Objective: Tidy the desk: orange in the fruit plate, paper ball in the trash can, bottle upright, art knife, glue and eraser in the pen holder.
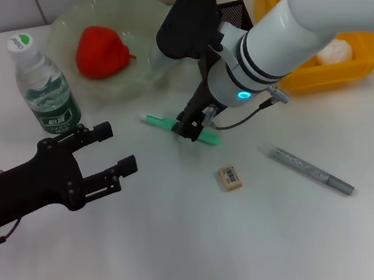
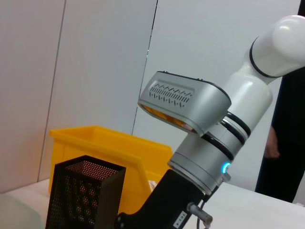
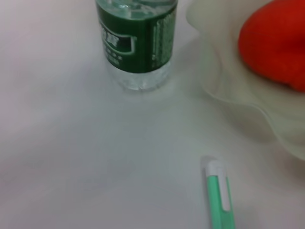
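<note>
The red bell pepper [image 1: 100, 51] [image 3: 276, 43] lies in the fruit plate [image 1: 138, 14] [image 3: 224, 86]. Beside it the bottle [image 1: 44, 87] [image 3: 138, 43] stands upright. A green and white stick-shaped tool [image 1: 160, 121] [image 3: 220, 200] lies on the table with my right gripper [image 1: 195, 126] low over its middle. A grey pen-shaped tool [image 1: 309, 168] lies to the right; I cannot tell which of the two is the art knife or the glue. The eraser [image 1: 229, 177] lies between them. The paper ball [image 1: 335, 53] sits in the trash can [image 1: 364, 63] [image 2: 109, 143]. The pen holder [image 1: 237, 13] [image 2: 86, 195] stands partly behind my right arm. My left gripper [image 1: 115, 149] hovers open and empty.
The white tabletop [image 1: 189, 251] stretches bare toward the front edge. My right arm's forearm [image 1: 284, 36] [image 2: 209, 143] crosses over the pen holder and the front of the trash can.
</note>
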`<act>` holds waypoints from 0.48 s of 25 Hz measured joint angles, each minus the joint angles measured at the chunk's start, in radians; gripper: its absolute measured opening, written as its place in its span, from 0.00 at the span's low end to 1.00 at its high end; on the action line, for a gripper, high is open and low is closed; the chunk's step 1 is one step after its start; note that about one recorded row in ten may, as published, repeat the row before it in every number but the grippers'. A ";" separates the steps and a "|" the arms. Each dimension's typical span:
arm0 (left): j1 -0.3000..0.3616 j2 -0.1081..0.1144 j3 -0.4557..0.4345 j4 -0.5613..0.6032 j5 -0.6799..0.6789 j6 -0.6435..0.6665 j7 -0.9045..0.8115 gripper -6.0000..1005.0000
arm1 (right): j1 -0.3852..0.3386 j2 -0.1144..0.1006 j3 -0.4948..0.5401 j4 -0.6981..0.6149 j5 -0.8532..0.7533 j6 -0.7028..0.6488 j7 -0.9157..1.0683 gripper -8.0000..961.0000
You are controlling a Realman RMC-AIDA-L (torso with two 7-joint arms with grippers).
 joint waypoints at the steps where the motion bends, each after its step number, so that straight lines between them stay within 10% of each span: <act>1: 0.000 -0.001 0.000 0.003 0.000 0.000 -0.001 0.78 | -0.004 0.000 0.001 -0.008 0.000 -0.003 0.000 0.18; 12: 0.000 -0.006 0.000 0.011 0.000 0.000 -0.003 0.78 | -0.036 -0.007 0.044 -0.065 -0.020 -0.036 -0.014 0.09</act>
